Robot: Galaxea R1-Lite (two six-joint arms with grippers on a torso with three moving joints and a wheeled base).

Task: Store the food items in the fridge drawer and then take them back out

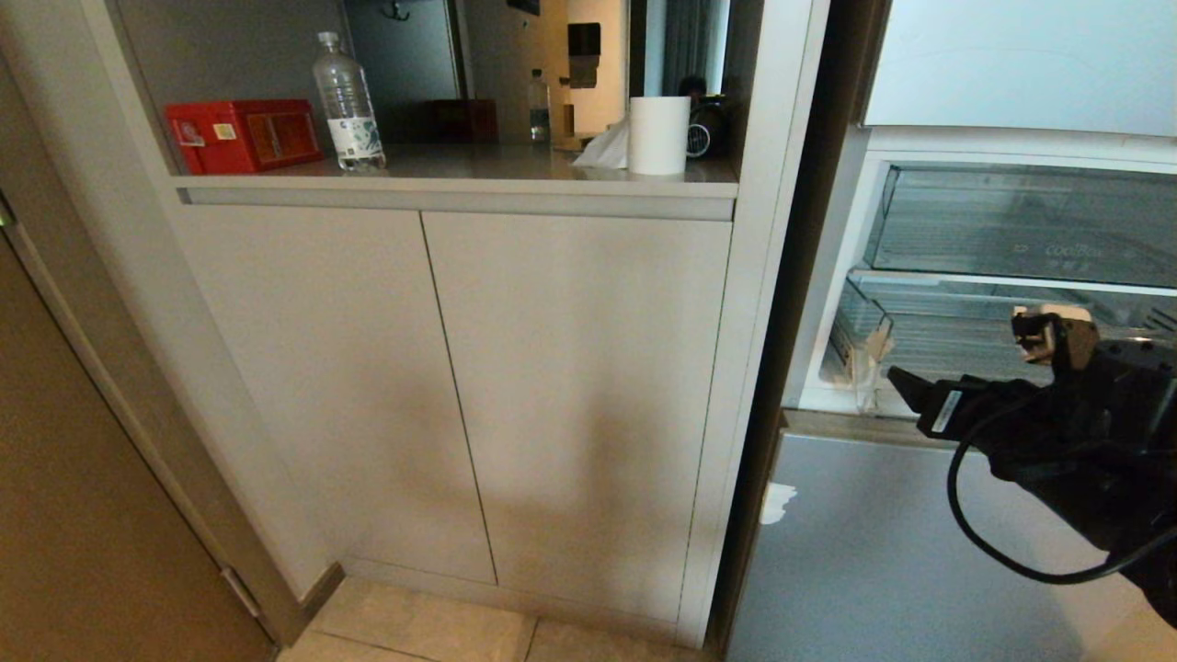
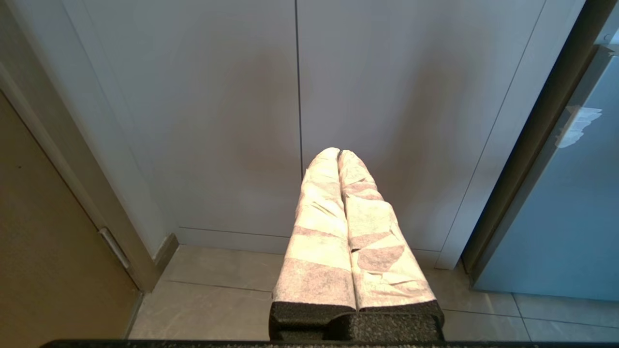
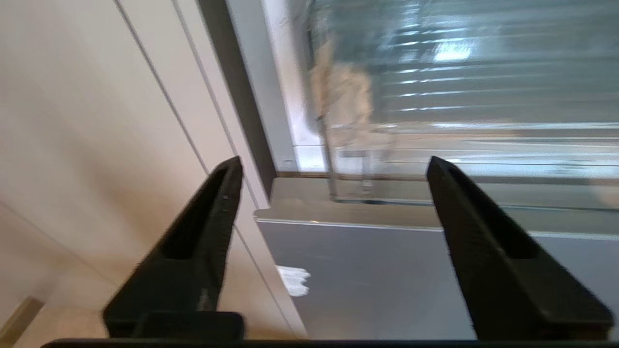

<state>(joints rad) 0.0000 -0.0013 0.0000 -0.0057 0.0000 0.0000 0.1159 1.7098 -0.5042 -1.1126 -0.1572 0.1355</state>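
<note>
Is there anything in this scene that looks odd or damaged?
Yes. A ragged white patch marks the grey lower fridge front, like a torn sticker or scuff. Beige tape-like scraps cling to the pulled-out clear drawer's corner. No food items show.

Looking down at a pale cabinet (image 1: 460, 386) with two closed doors, standing on a tiled floor (image 1: 432, 630). Resting on the shelf above: a red box (image 1: 242, 135) at the left, a clear water bottle (image 1: 348, 103) just beside it, a white paper roll (image 1: 658, 134) further right with crumpled tissue (image 1: 602, 149) against it. Showing at the right an open fridge (image 1: 832, 276) with two clear drawers stacked, the upper drawer (image 1: 1021, 221) carrying faint lettering, the lower drawer (image 1: 929, 340) sitting pulled out slightly. Reaching in from the lower right, the black right gripper (image 1: 965, 368), hanging before the lower drawer, a cable (image 1: 1002, 552) looping beneath.
</note>
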